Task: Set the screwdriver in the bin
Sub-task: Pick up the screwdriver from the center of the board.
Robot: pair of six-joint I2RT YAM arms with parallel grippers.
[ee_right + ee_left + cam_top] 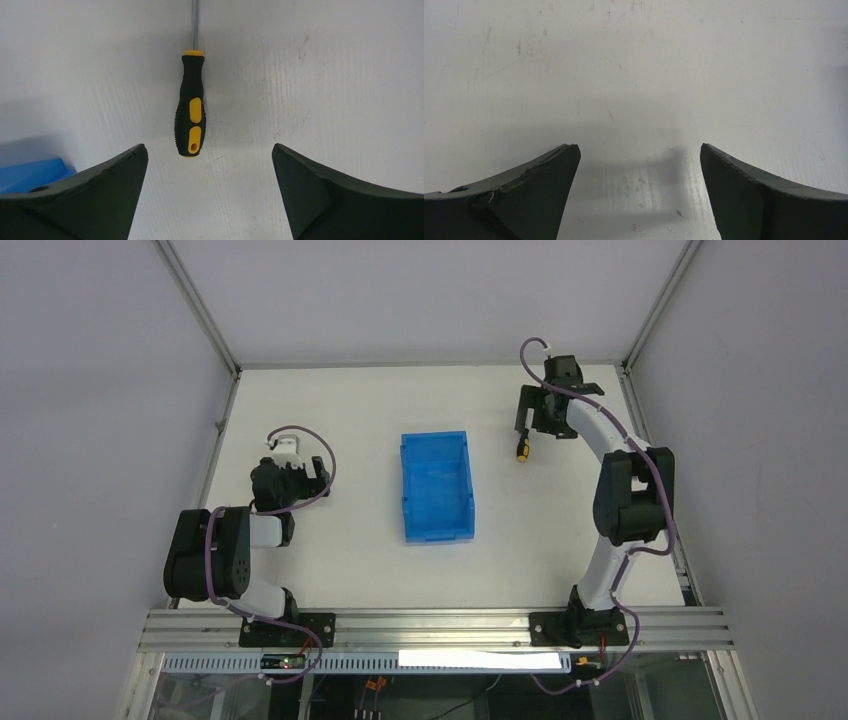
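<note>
1. Our left gripper (638,147) rests at the left, fingers spread over bare table (634,60) and holding nothing. We judge it parked clear of the work.
2. The bin (408,490) stands mid-table, its open top ready to receive.
3. The screwdriver (191,107) lies flat right of the bin, apart from it. Our right gripper (208,147) hovers near its handle, spread wide, likely lining up a grasp. The shaft runs off the wrist view's top edge, and overhead the gripper hides most of it.
</note>
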